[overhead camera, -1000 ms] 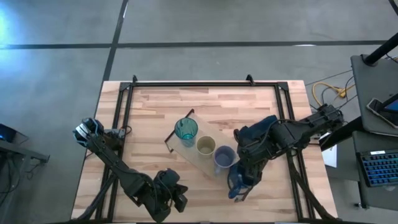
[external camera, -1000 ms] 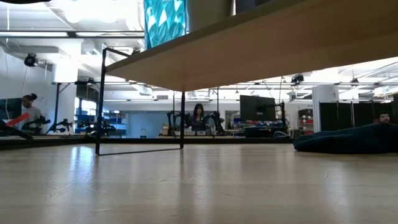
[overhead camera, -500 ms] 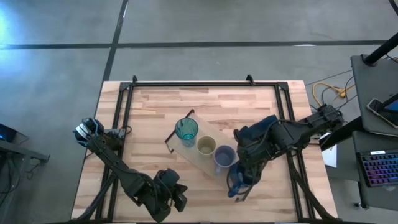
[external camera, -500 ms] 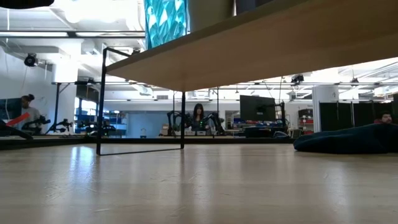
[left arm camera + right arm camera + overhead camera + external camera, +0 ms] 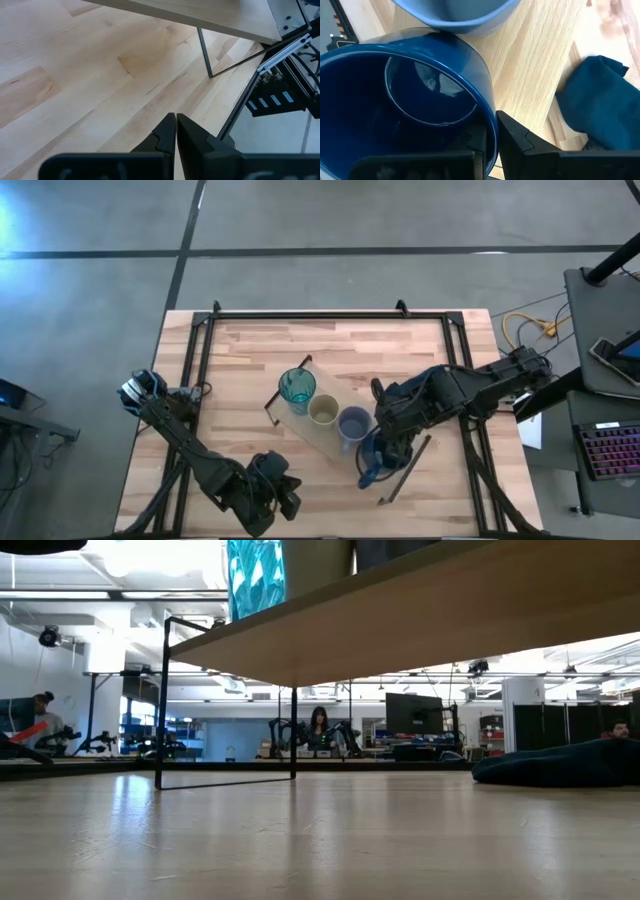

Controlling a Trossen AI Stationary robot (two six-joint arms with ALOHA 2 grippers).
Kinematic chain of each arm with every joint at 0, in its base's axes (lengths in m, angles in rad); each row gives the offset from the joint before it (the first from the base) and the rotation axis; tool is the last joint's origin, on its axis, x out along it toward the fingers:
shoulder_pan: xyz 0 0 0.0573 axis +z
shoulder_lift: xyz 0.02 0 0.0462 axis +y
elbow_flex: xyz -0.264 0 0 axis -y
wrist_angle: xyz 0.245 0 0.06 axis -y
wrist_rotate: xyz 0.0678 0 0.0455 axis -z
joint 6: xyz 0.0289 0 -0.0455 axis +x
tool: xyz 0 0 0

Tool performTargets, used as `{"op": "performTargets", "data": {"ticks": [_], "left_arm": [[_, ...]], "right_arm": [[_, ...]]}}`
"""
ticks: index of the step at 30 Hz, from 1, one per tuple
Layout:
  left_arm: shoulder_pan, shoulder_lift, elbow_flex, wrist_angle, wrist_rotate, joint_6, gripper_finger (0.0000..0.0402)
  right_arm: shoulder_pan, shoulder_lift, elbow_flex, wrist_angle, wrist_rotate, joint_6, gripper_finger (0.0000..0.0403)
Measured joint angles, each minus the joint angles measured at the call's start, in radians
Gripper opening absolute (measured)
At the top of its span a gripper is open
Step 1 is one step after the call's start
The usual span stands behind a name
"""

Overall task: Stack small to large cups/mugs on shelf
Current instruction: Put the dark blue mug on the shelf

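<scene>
Navy and wide, the handled mug (image 5: 405, 100) is pinched at its rim between the right gripper's (image 5: 489, 132) fingers, at the shelf's (image 5: 303, 428) near end beside the periwinkle cup (image 5: 352, 423). The teal tumbler (image 5: 296, 389), olive cup (image 5: 322, 411) and periwinkle cup already stand in a row on the board; only the mug looks left to set down. The left gripper (image 5: 176, 131) waits over the desk (image 5: 75, 95), fingers closed on nothing.
</scene>
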Motion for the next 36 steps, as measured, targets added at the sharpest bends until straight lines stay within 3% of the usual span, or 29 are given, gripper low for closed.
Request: {"op": "performTargets", "data": {"ticks": [22,36], "left_arm": [[0.000,0.000,-0.001,0.000,0.003,0.000,0.0000],[0.000,0.000,-0.001,0.000,0.003,0.000,0.0000]], "right_arm": [[0.003,0.003,-0.032,-0.019,-0.050,0.000,0.0020],[0.003,0.002,-0.036,-0.015,-0.053,0.009,0.0070]]}}
